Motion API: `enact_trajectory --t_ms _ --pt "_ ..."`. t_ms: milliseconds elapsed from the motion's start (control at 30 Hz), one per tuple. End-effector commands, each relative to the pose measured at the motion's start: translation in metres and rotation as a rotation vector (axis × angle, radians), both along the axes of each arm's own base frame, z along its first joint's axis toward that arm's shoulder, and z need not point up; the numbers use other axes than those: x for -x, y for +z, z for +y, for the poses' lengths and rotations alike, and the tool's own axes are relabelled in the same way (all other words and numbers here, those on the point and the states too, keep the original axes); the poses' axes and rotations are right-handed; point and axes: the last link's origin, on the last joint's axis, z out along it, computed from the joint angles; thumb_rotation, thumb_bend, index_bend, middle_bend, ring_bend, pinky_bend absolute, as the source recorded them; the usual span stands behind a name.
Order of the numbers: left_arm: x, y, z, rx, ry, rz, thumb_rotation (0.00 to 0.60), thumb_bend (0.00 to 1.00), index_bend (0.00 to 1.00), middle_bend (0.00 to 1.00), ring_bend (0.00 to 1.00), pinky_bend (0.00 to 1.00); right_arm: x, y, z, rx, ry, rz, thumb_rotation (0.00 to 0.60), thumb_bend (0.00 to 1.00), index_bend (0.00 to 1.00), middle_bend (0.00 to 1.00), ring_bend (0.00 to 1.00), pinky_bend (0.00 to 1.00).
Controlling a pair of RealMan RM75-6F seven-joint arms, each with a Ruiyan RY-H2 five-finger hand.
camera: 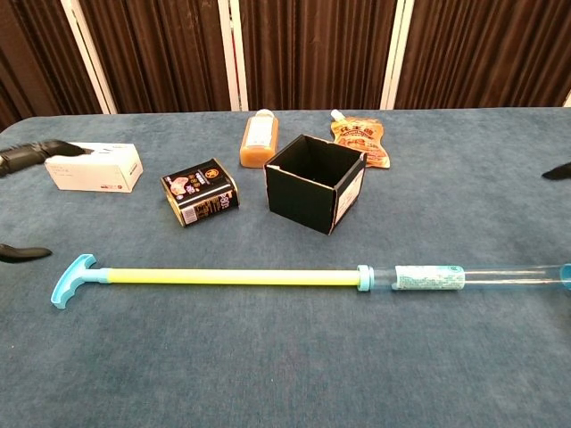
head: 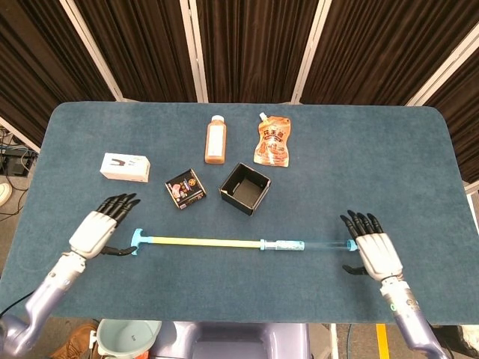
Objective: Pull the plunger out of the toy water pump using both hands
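The toy water pump lies flat on the blue table, its yellow plunger rod (head: 198, 241) (camera: 227, 277) drawn far out of the clear tube (head: 314, 244) (camera: 482, 277). A blue T-handle (head: 135, 241) (camera: 71, 279) ends the rod at the left. My left hand (head: 96, 231) hovers just left of that handle, fingers spread, holding nothing; only its dark fingertips (camera: 31, 157) show in the chest view. My right hand (head: 372, 249) is beside the tube's right end, fingers apart and empty.
Behind the pump stand an open black box (head: 245, 188) (camera: 316, 182), a small dark tin (head: 185, 188) (camera: 200, 192), a white carton (head: 125, 166) (camera: 95, 167), an orange bottle (head: 215, 139) (camera: 259, 138) and an orange pouch (head: 273, 140) (camera: 359, 143).
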Motion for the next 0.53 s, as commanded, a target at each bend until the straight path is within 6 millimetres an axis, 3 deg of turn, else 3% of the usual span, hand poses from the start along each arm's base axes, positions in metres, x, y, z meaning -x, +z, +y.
enact_trajectory --t_ms 33,133,333,533 --pt "0.003 0.046 -0.029 -0.196 0.108 0.107 0.6 0.14 0.01 0.0 0.0 0.09 -0.001 0.029 0.008 0.195 0.006 0.065 0.6 0.0 0.0 0.0 0.0 0.0" --pt "0.007 0.055 -0.049 -0.287 0.177 0.188 0.6 0.14 0.02 0.0 0.0 0.09 0.009 0.042 0.014 0.328 -0.052 0.18 0.6 0.0 0.0 0.0 0.0 0.0" --pt "0.015 0.071 -0.085 -0.396 0.308 0.266 0.6 0.14 0.02 0.0 0.0 0.09 0.031 0.055 0.031 0.376 -0.147 0.138 0.6 0.0 0.0 0.0 0.0 0.0" --pt "0.016 0.081 -0.103 -0.401 0.318 0.225 0.6 0.14 0.03 0.0 0.0 0.09 0.027 0.065 0.048 0.376 -0.103 0.104 0.6 0.0 0.0 0.0 0.0 0.0"
